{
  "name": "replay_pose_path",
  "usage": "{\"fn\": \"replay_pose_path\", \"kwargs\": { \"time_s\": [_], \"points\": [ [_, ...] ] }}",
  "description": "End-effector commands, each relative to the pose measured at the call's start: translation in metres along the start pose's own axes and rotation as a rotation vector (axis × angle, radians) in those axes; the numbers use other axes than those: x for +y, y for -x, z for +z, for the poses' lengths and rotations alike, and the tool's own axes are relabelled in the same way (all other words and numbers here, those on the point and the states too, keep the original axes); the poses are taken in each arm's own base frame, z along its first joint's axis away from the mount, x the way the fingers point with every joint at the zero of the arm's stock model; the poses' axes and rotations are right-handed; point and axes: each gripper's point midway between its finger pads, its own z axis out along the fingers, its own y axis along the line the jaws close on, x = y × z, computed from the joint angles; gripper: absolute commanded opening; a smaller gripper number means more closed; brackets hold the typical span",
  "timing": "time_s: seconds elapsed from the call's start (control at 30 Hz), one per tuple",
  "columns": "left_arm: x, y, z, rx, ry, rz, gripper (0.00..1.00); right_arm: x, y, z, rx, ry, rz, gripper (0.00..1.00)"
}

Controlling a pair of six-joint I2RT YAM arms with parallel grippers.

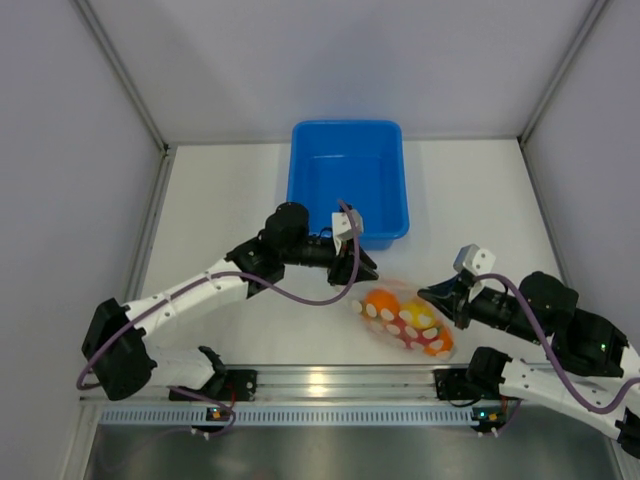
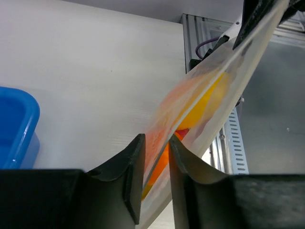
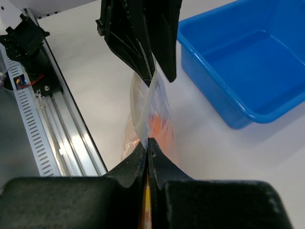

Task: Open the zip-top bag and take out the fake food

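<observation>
The zip-top bag (image 1: 408, 322), clear with white dots, hangs stretched between my two grippers just above the table, near the front rail. Fake food (image 1: 381, 303) in orange, yellow and red shows through it. My left gripper (image 1: 356, 270) straddles the bag's left top edge (image 2: 224, 86). Its jaws are narrowed, with a gap still visible beside the film, and orange and yellow fake food (image 2: 205, 102) hangs just past the left gripper (image 2: 156, 140). My right gripper (image 1: 437, 295) is shut on the bag's opposite edge (image 3: 152, 107), the right gripper (image 3: 147, 141) pinching the film.
A blue plastic tub (image 1: 300, 170) stands behind the bag at the middle back, also seen from the right wrist (image 3: 248, 62). The aluminium rail (image 1: 320, 382) runs along the table's near edge. Grey walls close off both sides.
</observation>
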Motion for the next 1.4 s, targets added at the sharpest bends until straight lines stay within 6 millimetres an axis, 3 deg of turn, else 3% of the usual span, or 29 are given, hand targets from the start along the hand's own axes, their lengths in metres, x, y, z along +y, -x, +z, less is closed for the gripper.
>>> {"fn": "replay_pose_path", "kwargs": {
  "time_s": [0.0, 0.07, 0.1, 0.23, 0.27, 0.3, 0.33, 0.47, 0.53, 0.57, 0.73, 0.8, 0.83, 0.87, 0.97, 1.17, 1.37],
  "points": [
    [-0.011, 0.013, 0.004, -0.039, -0.080, 0.045, 0.29, -0.009, 0.024, 0.003, -0.097, -0.054, 0.021, 0.00],
    [-0.010, 0.012, 0.003, -0.039, -0.070, 0.030, 0.05, -0.016, 0.027, 0.006, -0.104, -0.094, 0.033, 0.00],
    [-0.011, 0.014, 0.000, -0.046, -0.057, 0.029, 0.00, -0.025, 0.027, 0.007, -0.103, -0.143, 0.035, 0.00],
    [-0.003, 0.023, -0.011, -0.085, 0.059, -0.009, 0.00, -0.038, 0.027, 0.019, -0.082, -0.234, 0.096, 0.01],
    [-0.001, 0.028, -0.015, -0.100, 0.097, -0.017, 0.00, -0.040, 0.026, 0.026, -0.061, -0.247, 0.109, 0.03],
    [0.000, 0.035, -0.022, -0.127, 0.135, -0.018, 0.00, -0.045, 0.027, 0.028, -0.060, -0.281, 0.122, 0.11],
    [0.012, 0.035, -0.027, -0.145, 0.225, -0.052, 0.00, -0.047, 0.027, 0.031, -0.051, -0.299, 0.135, 0.11],
    [0.025, 0.045, -0.049, -0.168, 0.382, -0.113, 0.00, -0.058, 0.030, 0.045, -0.011, -0.396, 0.265, 0.17],
    [0.033, 0.041, -0.058, -0.153, 0.465, -0.175, 0.00, -0.055, 0.033, 0.050, -0.009, -0.391, 0.305, 0.21],
    [0.033, 0.049, -0.062, -0.169, 0.484, -0.186, 0.00, -0.052, 0.035, 0.055, -0.014, -0.382, 0.344, 0.26],
    [0.027, 0.062, -0.079, -0.231, 0.545, -0.358, 0.00, -0.039, 0.046, 0.070, -0.117, -0.320, 0.529, 0.55],
    [0.031, 0.064, -0.090, -0.259, 0.615, -0.426, 0.00, -0.030, 0.048, 0.076, -0.160, -0.278, 0.644, 0.61],
    [0.031, 0.063, -0.092, -0.278, 0.629, -0.488, 0.00, -0.027, 0.038, 0.082, -0.157, -0.269, 0.678, 0.62],
    [0.029, 0.064, -0.098, -0.294, 0.645, -0.516, 0.00, -0.024, 0.046, 0.085, -0.206, -0.241, 0.750, 0.63],
    [0.033, 0.067, -0.115, -0.383, 0.728, -0.633, 0.00, -0.012, 0.039, 0.100, -0.219, -0.186, 0.875, 0.64],
    [0.031, 0.057, -0.144, -0.576, 0.790, -0.851, 0.00, 0.011, 0.027, 0.140, -0.098, -0.112, 0.976, 0.64],
    [0.027, 0.054, -0.144, -0.581, 0.789, -0.846, 0.00, 0.016, 0.027, 0.168, -0.070, -0.101, 0.957, 0.60]
  ]
}}
